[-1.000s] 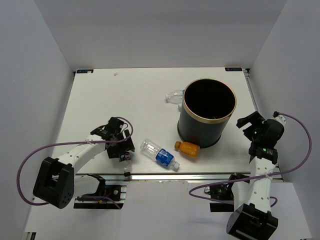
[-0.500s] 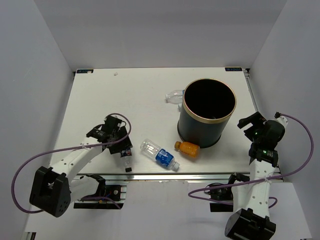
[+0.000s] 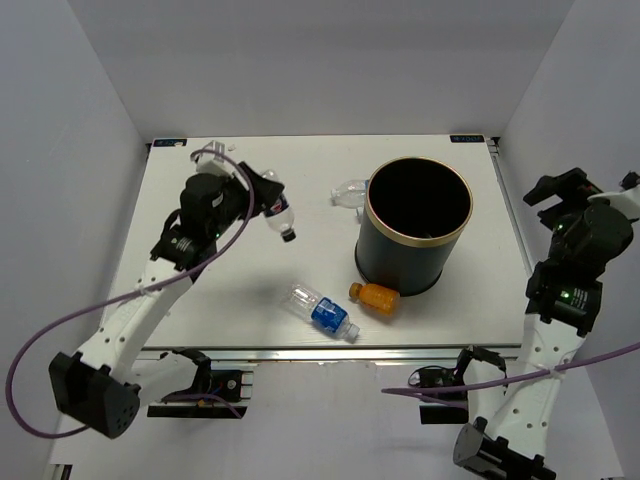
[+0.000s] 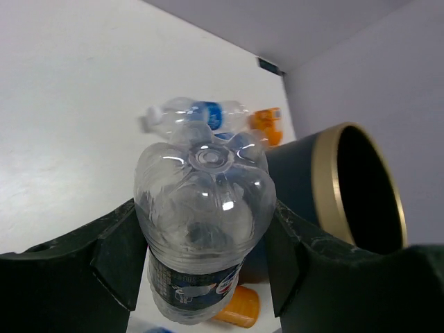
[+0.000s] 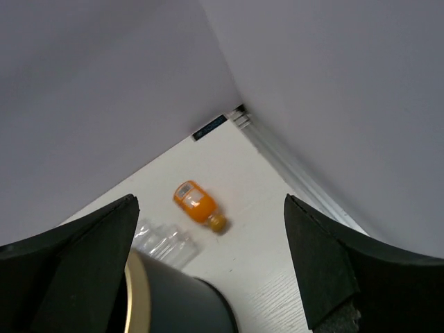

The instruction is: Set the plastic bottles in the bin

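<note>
Since a second before, the left arm had lifted off the near-left part of the desk (image 3: 300, 160) and swung farther in, taking the Pepsi bottle (image 3: 278, 208) with it, while the right arm had risen by the right edge. Closest to the near edge we saw the blue-labelled bottle (image 3: 322, 311) lying on its side. Just beside it lay the orange bottle (image 3: 378, 297), at the foot of the bin (image 3: 400, 268). The bin stood right of centre, its inside too dark for us to read. Left of it and well apart, the left gripper (image 3: 258, 196) was clamped on the Pepsi bottle low on its body, with the base toward the wrist camera and the cap tipped down toward the desk. The right gripper (image 3: 562, 187) hung spread wide and held nothing. Farthest off, another blue-labelled bottle (image 3: 349, 192) lay against the bin's far-left side. We judged the step in hand to be the carry to the bin. We would keep the bottle high enough for its hanging cap to clear the gold rim and bring it over the middle of the mouth. Only then would we let the fingers part, since a light bottle dropped at the edge could bounce out or nudge the bin.
</note>
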Available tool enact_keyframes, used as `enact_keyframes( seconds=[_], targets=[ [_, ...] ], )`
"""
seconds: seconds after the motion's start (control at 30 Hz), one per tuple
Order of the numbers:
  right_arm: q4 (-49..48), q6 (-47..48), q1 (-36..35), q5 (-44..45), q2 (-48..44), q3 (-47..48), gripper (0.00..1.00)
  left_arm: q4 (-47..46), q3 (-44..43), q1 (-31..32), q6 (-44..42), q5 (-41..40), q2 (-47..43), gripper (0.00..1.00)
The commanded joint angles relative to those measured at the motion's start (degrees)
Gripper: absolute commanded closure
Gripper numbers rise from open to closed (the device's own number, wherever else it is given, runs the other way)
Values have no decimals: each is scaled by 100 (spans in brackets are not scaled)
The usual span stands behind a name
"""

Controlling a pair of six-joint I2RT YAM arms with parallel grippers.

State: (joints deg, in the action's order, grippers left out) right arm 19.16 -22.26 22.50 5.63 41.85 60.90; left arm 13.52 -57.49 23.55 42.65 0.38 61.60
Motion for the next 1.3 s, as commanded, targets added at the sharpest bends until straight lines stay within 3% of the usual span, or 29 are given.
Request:
enact_keyframes(
  seconds=[0.0, 0.07, 0.37, 0.57, 0.77, 0.87, 1.07, 1.17, 1.2, 1.27],
  targets=[
    [175, 335, 9, -1364, 648, 622, 11, -1095, -612, 236, -161, 1067, 709, 66],
    [403, 520, 9, -1922, 1138, 913, 11, -1071, -1321, 378, -405, 1227, 1236, 66],
    [713, 960, 9, -2390, 2651, 1319, 11, -1123, -3671, 941, -926, 2982, 2944, 66],
    [107, 1013, 9, -3173, 3224, 792, 11, -1159, -4848, 1283, -908, 3073, 3821, 63],
    [-289, 1084, 9, -3287, 3611, 362, 11, 220, -6894, 1758, -1391, 2950, 5237, 62],
    [-422, 1048, 9, -3340, 3682, 194, 11, 345, -7231, 1785, -1312, 3126, 5713, 59],
    [-518, 1092, 9, -3209, 3594, 53, 11, -157, -6985, 1934, -1119, 3222, 5880, 54],
    [-510, 1092, 9, -3112, 3576, 18, 11, -51, -7214, 1987, -1119, 3214, 5995, 37],
    [-510, 1092, 9, -3103, 3576, 18, 11, -42, -7223, 2004, -1119, 3214, 5995, 25],
    [-492, 1101, 9, -3103, 3585, 27, 11, -34, -7223, 2013, -1119, 3222, 5969, 11]
  ],
)
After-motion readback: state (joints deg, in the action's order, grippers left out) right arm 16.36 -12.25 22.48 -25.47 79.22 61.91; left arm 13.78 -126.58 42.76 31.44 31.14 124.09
